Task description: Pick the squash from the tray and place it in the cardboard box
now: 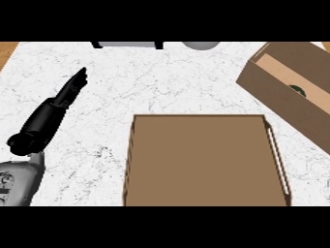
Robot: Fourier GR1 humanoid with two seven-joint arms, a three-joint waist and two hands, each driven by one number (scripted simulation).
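While my left forearm [10,181] came in from the lower left corner, my left hand [60,104] lay over the white marble counter [167,82], its fingers straight and together, pointing up and a little to the right, holding nothing. It was well apart from the tray and touched neither it nor the box. My right hand showed nowhere.

Nearest me, at the middle of the lower edge, sat the brown tray [206,160], a flat rectangle with a low rim and a pale strip along its right side. Its floor was bare brown.

Farther off, at the upper right, stood the cardboard box [296,104], turned at an angle to the tray, its open top showing a lighter inner wall. Inside it a small dark rounded shape, the squash [297,90], peeped above the near wall; most of it was hidden, so I could not tell how it lay.

Farthest, at the top edge, a dark-legged grey object [128,44] and a grey round thing [200,45] were cut off.
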